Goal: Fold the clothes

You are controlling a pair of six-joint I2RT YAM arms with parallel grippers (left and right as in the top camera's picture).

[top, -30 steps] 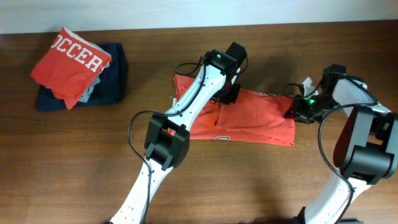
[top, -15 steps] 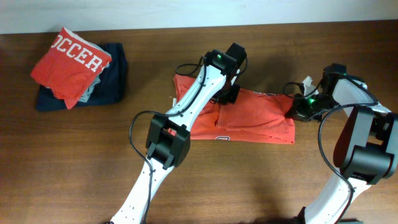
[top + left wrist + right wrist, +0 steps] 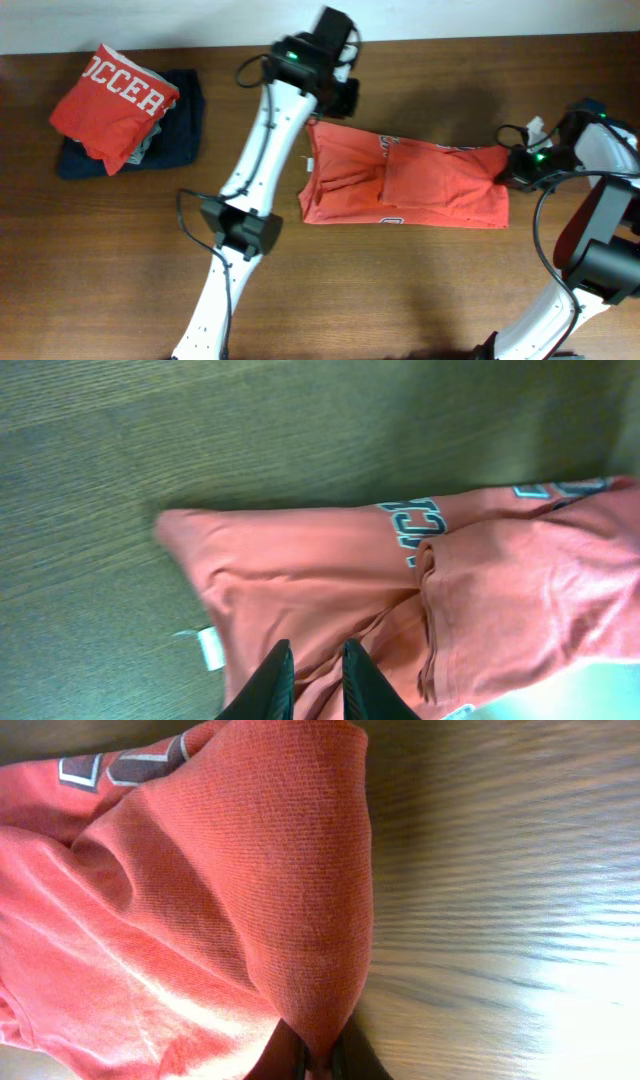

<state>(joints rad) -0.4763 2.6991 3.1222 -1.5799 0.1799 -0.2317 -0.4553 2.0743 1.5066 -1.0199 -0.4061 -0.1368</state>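
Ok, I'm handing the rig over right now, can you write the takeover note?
Left gripper: narrowly open, raised over the left part of the red T-shirt, nothing visibly held.
Right gripper: shut on the red T-shirt's right edge.
The shirt lies mid-table as a long wrinkled band.
Done: a folded red shirt sits on a navy garment, far left.
Left to do: probably smooth the band and fold it crosswise.

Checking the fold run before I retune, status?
Right gripper shut on coral T-shirt edge. Left gripper over the other end, grip unclear. Folded pile sits apart.
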